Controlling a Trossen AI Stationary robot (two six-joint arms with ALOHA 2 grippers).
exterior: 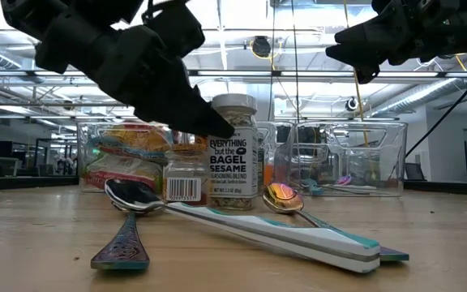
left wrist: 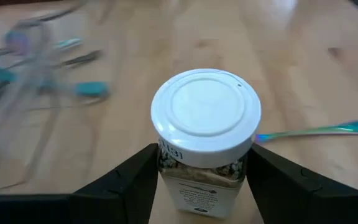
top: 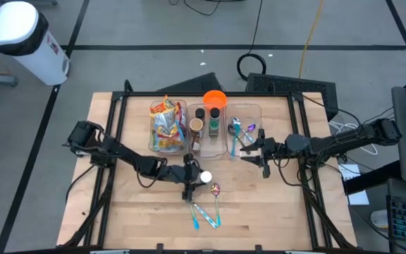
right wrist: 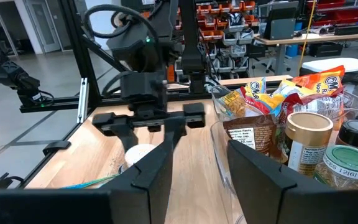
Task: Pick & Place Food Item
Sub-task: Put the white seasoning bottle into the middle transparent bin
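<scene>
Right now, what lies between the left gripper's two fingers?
The seasoning jar with a white lid stands upright between the left gripper's fingers; the left wrist view shows this. They flank its glass body closely.
</scene>
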